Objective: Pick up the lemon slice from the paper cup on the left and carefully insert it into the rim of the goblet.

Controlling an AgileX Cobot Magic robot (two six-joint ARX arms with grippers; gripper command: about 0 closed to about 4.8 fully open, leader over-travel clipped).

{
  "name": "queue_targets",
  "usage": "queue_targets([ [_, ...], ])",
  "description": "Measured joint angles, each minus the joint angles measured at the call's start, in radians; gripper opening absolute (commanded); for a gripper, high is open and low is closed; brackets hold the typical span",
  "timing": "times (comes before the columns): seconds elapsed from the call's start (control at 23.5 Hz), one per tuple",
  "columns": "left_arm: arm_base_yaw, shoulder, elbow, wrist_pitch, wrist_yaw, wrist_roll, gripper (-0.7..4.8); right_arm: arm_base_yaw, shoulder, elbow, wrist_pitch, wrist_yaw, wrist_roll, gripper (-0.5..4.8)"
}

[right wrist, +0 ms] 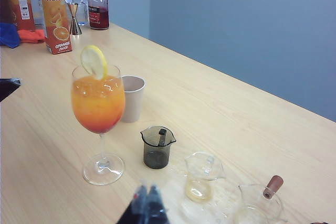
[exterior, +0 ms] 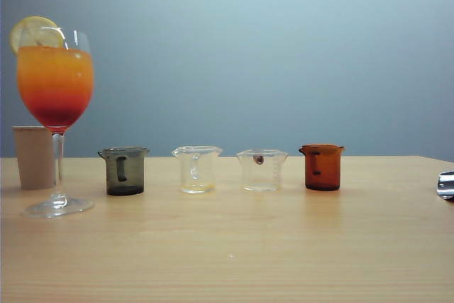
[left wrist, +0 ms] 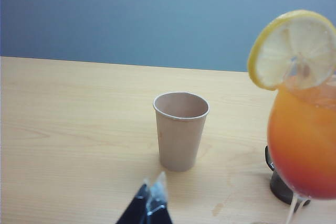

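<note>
The lemon slice (exterior: 32,31) sits wedged upright on the rim of the goblet (exterior: 55,86), which stands at the far left and holds a drink that is orange above and red below. The beige paper cup (exterior: 33,157) stands just behind the goblet, and what shows of its inside looks empty (left wrist: 180,132). My left gripper (left wrist: 153,182) is shut with nothing in it, close in front of the paper cup and apart from the slice (left wrist: 291,48). My right gripper (right wrist: 147,188) is shut and empty, on the near side of the goblet (right wrist: 98,103) and the beakers.
To the right of the goblet stand a dark grey beaker (exterior: 125,170), two clear beakers (exterior: 196,169) (exterior: 262,169) and an amber beaker (exterior: 322,167) in a row. A metal part (exterior: 445,184) shows at the right edge. Juice cartons (right wrist: 56,17) and bottles (right wrist: 98,9) stand at the table's far end.
</note>
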Motion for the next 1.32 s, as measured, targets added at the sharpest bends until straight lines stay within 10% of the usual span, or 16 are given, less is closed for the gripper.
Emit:
queue_targets([
  [0.55,0.0,0.0,0.0,0.0,0.0,0.0,-0.01,-0.031,-0.024,0.0,-0.008,-0.002,0.0,-0.04],
  [1.32,0.0,0.0,0.0,-0.001,-0.001,0.0,-0.01,-0.807,-0.544,-0.398,0.028,-0.157,-0.001,-0.04],
])
